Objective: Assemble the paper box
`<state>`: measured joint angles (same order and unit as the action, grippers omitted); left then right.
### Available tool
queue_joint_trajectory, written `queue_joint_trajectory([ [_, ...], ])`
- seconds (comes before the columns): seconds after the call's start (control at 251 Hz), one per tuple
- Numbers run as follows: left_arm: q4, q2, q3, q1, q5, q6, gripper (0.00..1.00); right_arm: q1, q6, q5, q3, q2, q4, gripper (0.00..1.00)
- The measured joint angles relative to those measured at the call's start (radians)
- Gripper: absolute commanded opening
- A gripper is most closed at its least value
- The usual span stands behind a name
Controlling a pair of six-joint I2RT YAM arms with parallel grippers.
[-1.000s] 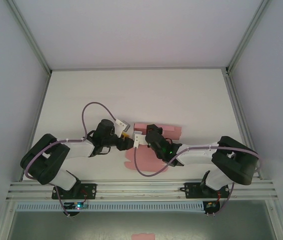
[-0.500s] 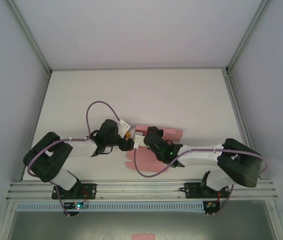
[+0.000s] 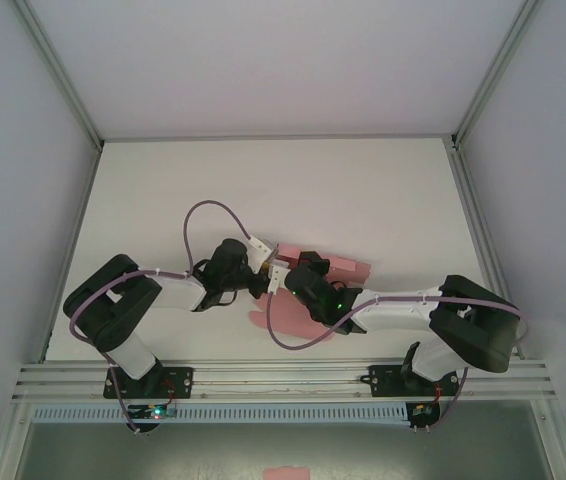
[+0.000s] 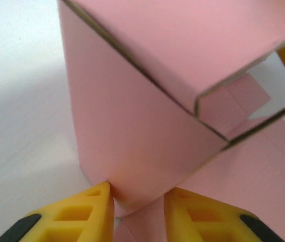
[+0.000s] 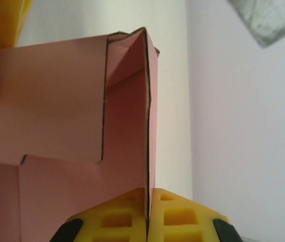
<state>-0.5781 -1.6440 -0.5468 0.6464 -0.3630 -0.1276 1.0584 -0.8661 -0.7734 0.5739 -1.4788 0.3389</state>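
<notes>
The paper box (image 3: pixel 349 267) is pink creased card, partly folded, lying at the table's middle between both arms. My left gripper (image 3: pixel 263 268) reaches it from the left. In the left wrist view a raised pink wall of the paper box (image 4: pixel 132 126) stands close in front, and its lower corner sits between the yellow fingertips (image 4: pixel 102 194) of the left gripper (image 4: pixel 139 194), both touching it. My right gripper (image 3: pixel 281 280) meets it from the right. The right gripper (image 5: pixel 147 192) is shut on the thin edge of an upright panel of the paper box (image 5: pixel 57 101).
A white table (image 3: pixel 263 190) lies inside pale enclosure walls with metal frame posts. An aluminium rail (image 3: pixel 283 375) runs along the near edge by the arm bases. A small pink patch (image 3: pixel 286 472) lies below the rail. Purple cables loop over both arms.
My left gripper has moved right onto the box and its jaws have narrowed around the card. The right gripper stays shut on its panel and has barely shifted.
</notes>
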Motion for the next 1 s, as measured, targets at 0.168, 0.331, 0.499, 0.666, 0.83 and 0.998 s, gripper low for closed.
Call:
queue_joint_trajectory([
  [0.168,-0.024,-0.043,-0.034,0.012,0.091,-0.01,0.22,-0.001,0.024,-0.018,0.005,-0.013,-0.006,0.0],
  [0.331,-0.042,-0.07,-0.049,0.023,0.133,-0.014,0.27,-0.005,0.035,-0.02,0.012,-0.023,-0.006,0.0],
  [0.499,-0.029,-0.095,-0.093,0.032,0.167,-0.019,0.35,-0.023,0.046,0.011,0.021,-0.02,-0.011,0.0],
  [0.666,-0.037,-0.131,-0.131,0.033,0.202,-0.039,0.17,-0.042,0.059,0.018,0.029,-0.02,-0.029,0.0],
  [0.83,-0.037,-0.16,-0.165,0.039,0.251,-0.034,0.05,-0.048,0.08,0.027,0.033,-0.02,-0.033,0.0],
  [0.998,-0.034,-0.173,-0.181,0.072,0.377,-0.09,0.0,-0.055,0.108,0.04,0.042,-0.018,-0.051,0.0],
])
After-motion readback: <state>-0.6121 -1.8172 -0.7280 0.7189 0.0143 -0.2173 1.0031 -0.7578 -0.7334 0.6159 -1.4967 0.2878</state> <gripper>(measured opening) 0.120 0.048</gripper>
